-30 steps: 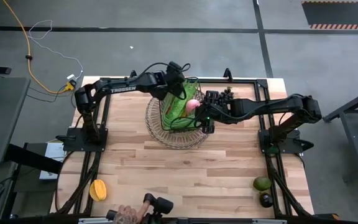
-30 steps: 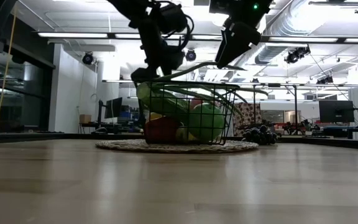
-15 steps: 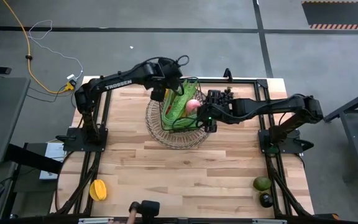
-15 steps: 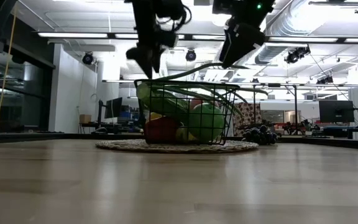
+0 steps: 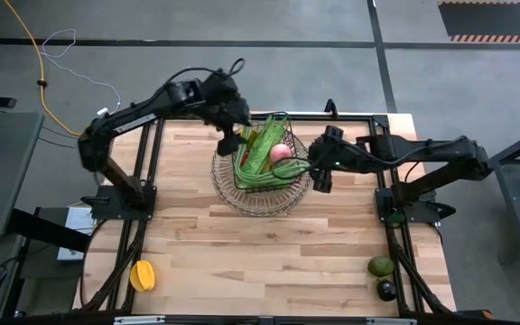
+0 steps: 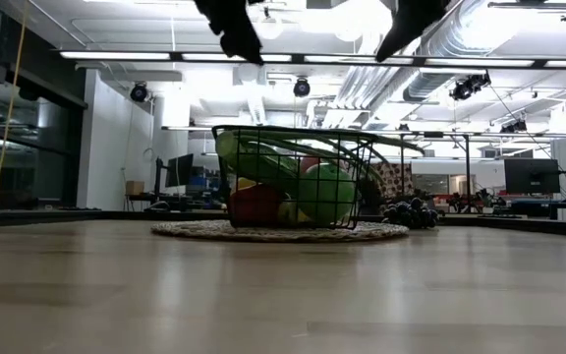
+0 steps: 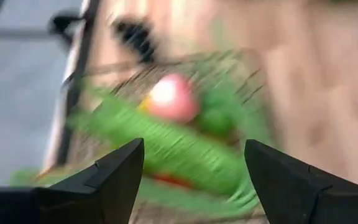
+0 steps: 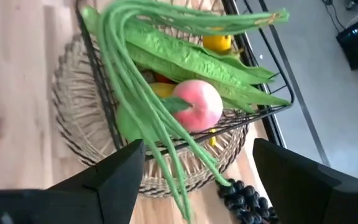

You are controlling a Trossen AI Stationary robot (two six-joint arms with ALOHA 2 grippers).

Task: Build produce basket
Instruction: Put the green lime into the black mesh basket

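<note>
Several pieces of produce lie well apart from the basket [image 5: 260, 165], and that is where trouble could come from. The basket stands on the far half of the bench [image 5: 269, 253], holding a pink apple [image 5: 280, 153], a green apple [image 6: 324, 193] and long green beans [image 8: 143, 109] that drape over its rim and hang outside the wire. The left end effector [image 5: 227, 137] hovers high above the basket's left side and the right end effector [image 5: 322, 179] high and off to its right; both have their fingers spread wide and hold nothing. In my judgement, the trailing beans are the main hazard: an end effector passing close to the rim could snag them and drag them out, or tip the light basket. The dark grapes [image 8: 246, 200] lie on the bench just beside the basket at its far-right side, near the bean ends, so reaching for them risks catching a bean as well. An orange fruit [image 5: 142, 274] at the near-left corner and an avocado [image 5: 381, 266] with a darker one [image 5: 385, 290] at the near-right edge sit close to the bench's rim, where a poor pinch could roll them off.
</note>
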